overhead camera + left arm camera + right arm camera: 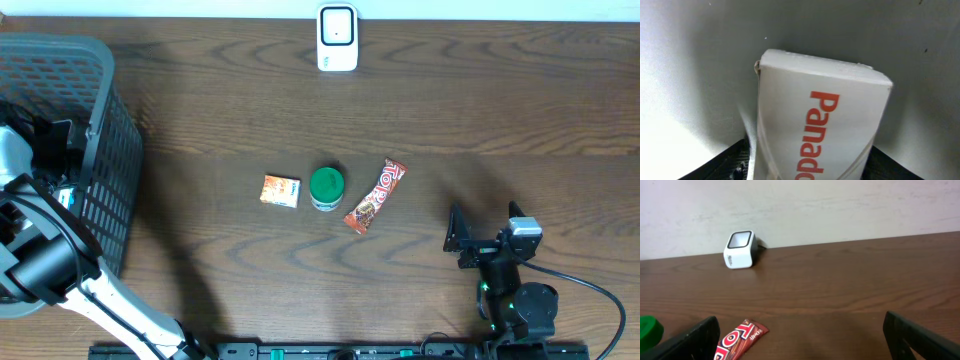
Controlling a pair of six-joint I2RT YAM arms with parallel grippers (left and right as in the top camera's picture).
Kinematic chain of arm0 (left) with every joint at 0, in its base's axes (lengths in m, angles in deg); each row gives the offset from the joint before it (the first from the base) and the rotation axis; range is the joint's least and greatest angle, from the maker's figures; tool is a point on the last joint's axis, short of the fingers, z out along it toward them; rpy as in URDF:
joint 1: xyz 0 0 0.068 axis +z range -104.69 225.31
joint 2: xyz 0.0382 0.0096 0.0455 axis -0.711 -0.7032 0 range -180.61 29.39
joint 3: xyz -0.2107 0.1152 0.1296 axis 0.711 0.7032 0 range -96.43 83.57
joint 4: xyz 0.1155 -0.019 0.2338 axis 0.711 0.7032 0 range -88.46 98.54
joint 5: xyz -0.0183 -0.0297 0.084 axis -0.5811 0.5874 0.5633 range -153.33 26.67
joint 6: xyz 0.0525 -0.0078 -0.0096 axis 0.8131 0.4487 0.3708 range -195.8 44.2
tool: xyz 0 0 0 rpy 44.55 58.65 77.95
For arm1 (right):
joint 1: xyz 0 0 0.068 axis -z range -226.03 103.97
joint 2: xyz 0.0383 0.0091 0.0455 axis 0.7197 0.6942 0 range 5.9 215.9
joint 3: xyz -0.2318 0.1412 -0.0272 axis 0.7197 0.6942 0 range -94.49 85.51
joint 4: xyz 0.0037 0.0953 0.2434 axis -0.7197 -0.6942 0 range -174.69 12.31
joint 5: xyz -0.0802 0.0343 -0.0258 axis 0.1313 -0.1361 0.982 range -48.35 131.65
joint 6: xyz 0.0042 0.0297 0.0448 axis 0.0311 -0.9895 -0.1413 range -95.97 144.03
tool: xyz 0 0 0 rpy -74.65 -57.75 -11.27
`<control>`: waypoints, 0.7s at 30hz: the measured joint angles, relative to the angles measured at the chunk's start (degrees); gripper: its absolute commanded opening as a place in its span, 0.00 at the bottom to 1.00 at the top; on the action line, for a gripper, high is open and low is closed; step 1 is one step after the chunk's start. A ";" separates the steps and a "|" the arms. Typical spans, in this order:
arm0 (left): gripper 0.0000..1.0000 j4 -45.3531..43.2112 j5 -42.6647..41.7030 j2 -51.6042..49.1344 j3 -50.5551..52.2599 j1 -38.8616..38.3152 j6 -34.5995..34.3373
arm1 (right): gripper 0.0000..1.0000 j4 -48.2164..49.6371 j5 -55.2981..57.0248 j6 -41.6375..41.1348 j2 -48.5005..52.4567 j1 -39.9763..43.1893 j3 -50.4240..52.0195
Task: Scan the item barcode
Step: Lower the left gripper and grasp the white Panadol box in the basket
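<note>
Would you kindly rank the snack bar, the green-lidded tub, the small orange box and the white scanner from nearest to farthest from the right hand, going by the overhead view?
1. The snack bar, left of the right hand.
2. The green-lidded tub, mid-table.
3. The small orange box, left of the tub.
4. The white scanner, at the far edge.

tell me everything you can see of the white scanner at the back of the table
The scanner is a small white block with rounded corners that looks like plastic. A pale, glossy square window framed in black fills most of its face, which tilts slightly upward in the right wrist view. Small dark print lower down is too small to read. It stands upright near the far edge of the wooden table, close to the pale wall. Only the table touches it, and something dark, perhaps a cable, shows just behind it.
</note>
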 measured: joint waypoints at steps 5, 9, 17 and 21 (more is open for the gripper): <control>0.62 -0.04 0.00 -0.07 -0.09 0.00 -0.39 | 0.99 0.00 0.00 0.00 0.00 0.00 0.00; 0.60 0.26 0.00 -0.09 -0.20 0.00 -1.44 | 0.99 0.00 0.00 0.00 0.00 0.00 0.00; 0.59 1.62 0.20 0.61 -0.24 -0.11 -3.19 | 0.99 0.00 0.00 0.00 0.00 0.00 0.00; 0.59 2.82 0.44 2.01 1.18 -0.11 -4.44 | 0.99 0.00 0.00 0.00 0.00 0.00 0.00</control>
